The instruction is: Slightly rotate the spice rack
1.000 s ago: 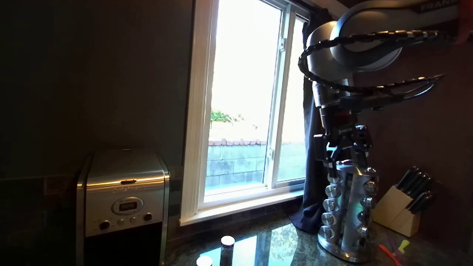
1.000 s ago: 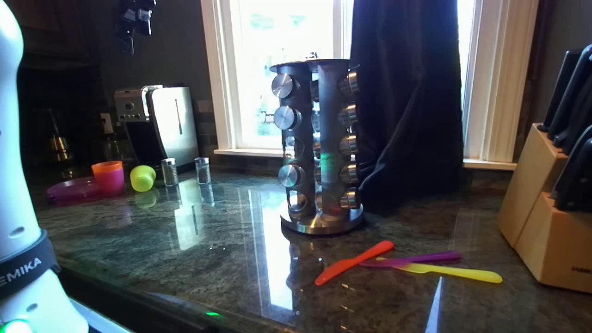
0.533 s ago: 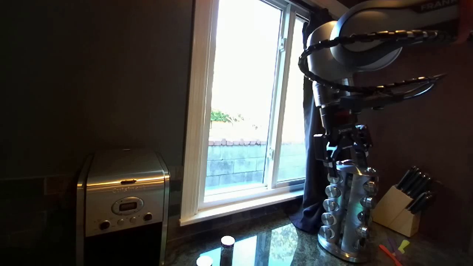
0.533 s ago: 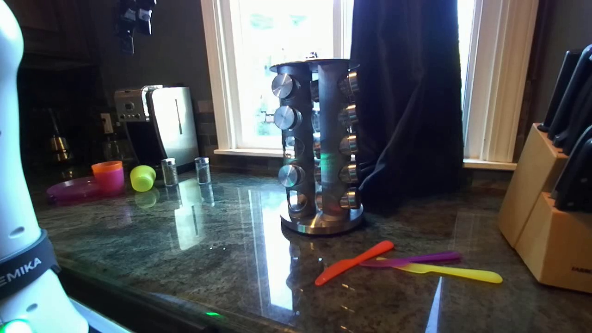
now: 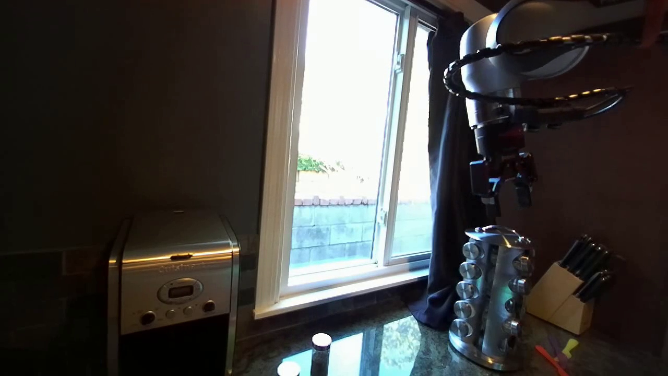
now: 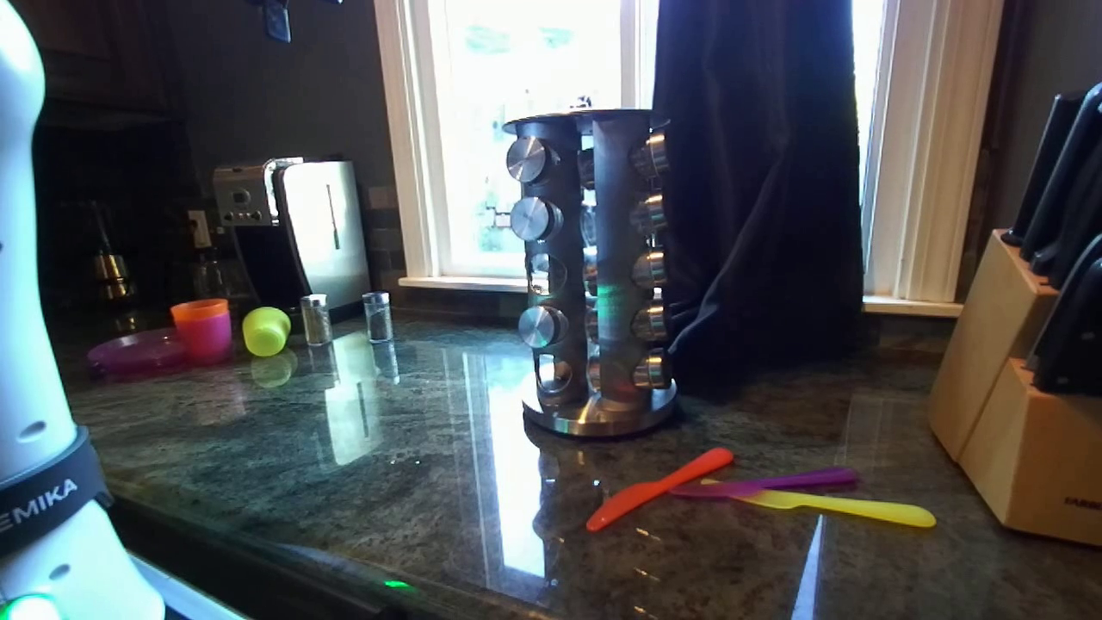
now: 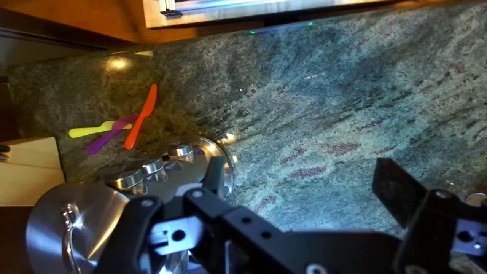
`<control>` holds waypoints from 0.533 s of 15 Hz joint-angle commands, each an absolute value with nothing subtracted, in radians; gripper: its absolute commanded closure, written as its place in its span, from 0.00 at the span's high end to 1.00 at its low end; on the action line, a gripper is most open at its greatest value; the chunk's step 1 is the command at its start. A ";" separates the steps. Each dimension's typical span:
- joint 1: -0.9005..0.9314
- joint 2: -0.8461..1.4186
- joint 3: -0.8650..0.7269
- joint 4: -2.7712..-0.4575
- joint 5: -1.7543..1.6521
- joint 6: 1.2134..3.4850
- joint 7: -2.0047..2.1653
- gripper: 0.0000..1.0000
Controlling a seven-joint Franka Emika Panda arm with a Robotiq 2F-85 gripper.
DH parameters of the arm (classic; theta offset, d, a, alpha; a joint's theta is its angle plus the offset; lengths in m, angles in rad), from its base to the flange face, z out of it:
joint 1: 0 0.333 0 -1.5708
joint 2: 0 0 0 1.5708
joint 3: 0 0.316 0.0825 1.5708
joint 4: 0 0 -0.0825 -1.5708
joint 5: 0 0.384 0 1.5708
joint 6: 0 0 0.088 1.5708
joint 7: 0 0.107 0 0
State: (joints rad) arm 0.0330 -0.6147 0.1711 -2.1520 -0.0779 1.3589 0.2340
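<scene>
Hand (image 7: 298, 169) spread wide, holding nothing; spice rack (image 5: 501, 297) stands upright below, toward the counter (image 7: 296, 99) edge nearest the knife block (image 5: 558, 298).

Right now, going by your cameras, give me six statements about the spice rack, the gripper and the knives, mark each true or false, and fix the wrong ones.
1. The spice rack stands upright on the counter. True.
2. The gripper is open. True.
3. The gripper touches the spice rack. False: in an exterior view a gap shows between them.
4. Black handles stick out of the knife block. True.
5. The orange knife sits in the knife block. False: the orange knife lies on the counter.
6. No two knives overlap. False: the purple knife crosses the yellow knife.
</scene>
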 commanded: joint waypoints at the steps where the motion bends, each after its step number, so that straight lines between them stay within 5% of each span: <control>1: 0.055 -0.620 0.052 -2.114 -0.155 1.267 -0.032 1.00; 8: 0.045 -0.620 -0.130 -2.102 -0.378 1.341 -0.438 1.00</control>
State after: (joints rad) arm 0.0380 -0.6143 -0.0808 -2.0952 -0.2959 1.2915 -0.3459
